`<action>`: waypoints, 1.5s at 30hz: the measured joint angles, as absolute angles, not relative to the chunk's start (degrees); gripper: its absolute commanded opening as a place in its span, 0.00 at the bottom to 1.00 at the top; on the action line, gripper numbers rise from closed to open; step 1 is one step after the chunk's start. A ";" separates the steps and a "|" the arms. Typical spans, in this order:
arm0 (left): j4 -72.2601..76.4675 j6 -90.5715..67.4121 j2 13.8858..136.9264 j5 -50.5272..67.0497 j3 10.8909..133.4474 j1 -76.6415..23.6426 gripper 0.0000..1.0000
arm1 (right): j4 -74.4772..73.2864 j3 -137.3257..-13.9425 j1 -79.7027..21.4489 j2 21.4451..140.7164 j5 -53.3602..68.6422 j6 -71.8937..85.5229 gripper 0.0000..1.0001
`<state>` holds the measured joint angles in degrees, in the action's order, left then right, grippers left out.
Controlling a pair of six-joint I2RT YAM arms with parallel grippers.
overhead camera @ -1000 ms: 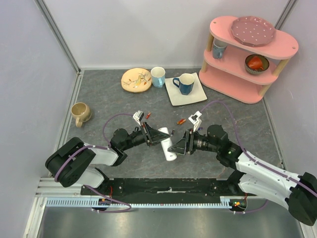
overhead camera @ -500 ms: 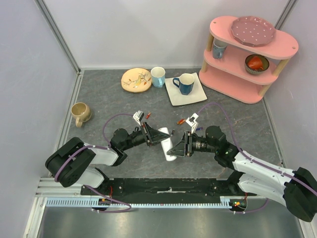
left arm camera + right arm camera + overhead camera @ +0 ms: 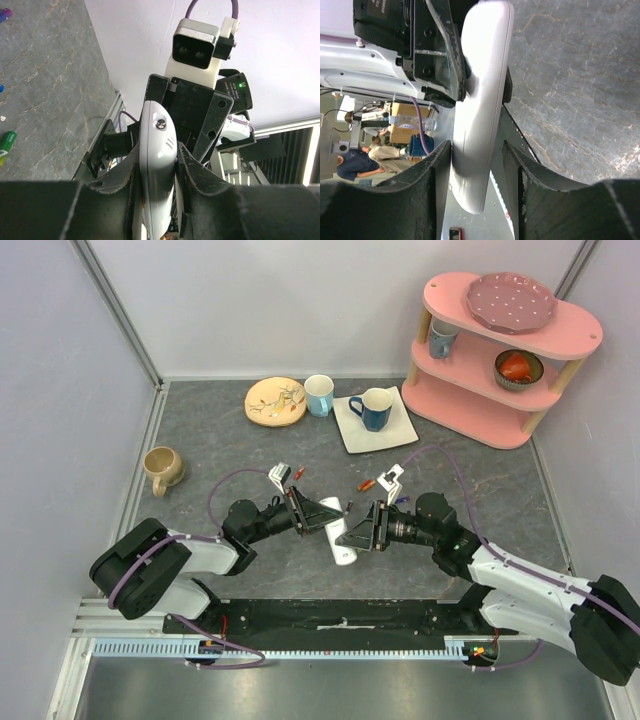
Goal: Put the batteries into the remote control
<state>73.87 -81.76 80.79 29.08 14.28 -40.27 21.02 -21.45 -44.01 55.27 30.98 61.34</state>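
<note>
**Remote control** point(image 3: 343, 552): white, slim. It is found near the middle of the grey table point(image 3: 220, 440), toward 6 o'clock, and is suspended between both arms.

**Left gripper** point(image 3: 325, 513): approached from 9 o'clock; its fingers point(image 3: 192, 172) are clenched on the remote's sides.

**Right gripper** point(image 3: 352, 535): approached from 3 o'clock. The remote's other end is straddled by its fingers point(image 3: 440, 170); whether it is squeezed cannot be told.

**Red-orange battery** point(image 3: 367, 484): laid loose at 1 o'clock of the remote.

**Red battery** point(image 3: 298, 472): laid loose at 11 o'clock of the remote.

**Green battery** point(image 3: 5, 145): seen on the table in the left wrist view.

**Beige mug** point(image 3: 162, 468): placed at 10 o'clock.

**Pink shelf** point(image 3: 500, 350): placed at 2 o'clock.
</note>
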 measured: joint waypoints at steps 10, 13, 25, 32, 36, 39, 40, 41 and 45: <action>73.87 -81.71 80.44 29.12 14.31 -40.64 0.02 | 26.89 -21.45 -44.01 58.41 31.22 63.66 0.41; 74.06 -81.65 80.42 29.17 14.31 -40.64 0.02 | 27.81 -21.41 -44.01 58.83 31.42 64.34 0.24; 75.11 -79.99 79.94 30.74 15.94 -40.73 0.46 | 17.37 -25.08 -43.72 54.52 31.90 58.50 0.00; 75.16 -80.73 79.07 30.61 16.80 -37.39 0.90 | 3.60 -30.24 -43.68 50.92 31.64 49.41 0.00; 74.83 -80.79 77.34 30.50 16.49 -35.14 0.91 | -6.83 -35.07 -43.53 50.61 26.81 44.49 0.00; 69.71 -80.23 71.99 29.87 15.35 -33.30 0.89 | -20.14 -43.46 -43.51 51.99 13.82 39.53 0.00; 66.17 -79.13 69.21 29.36 15.11 -32.93 0.88 | -24.60 -46.94 -43.48 53.19 7.42 38.06 0.00; 62.11 -77.82 66.83 28.75 15.25 -32.75 0.86 | -28.42 -50.33 -43.42 55.40 -0.01 36.73 0.00; 41.91 -70.76 56.69 25.52 17.26 -32.64 0.77 | -38.39 -59.16 -42.44 66.52 -27.51 31.42 0.00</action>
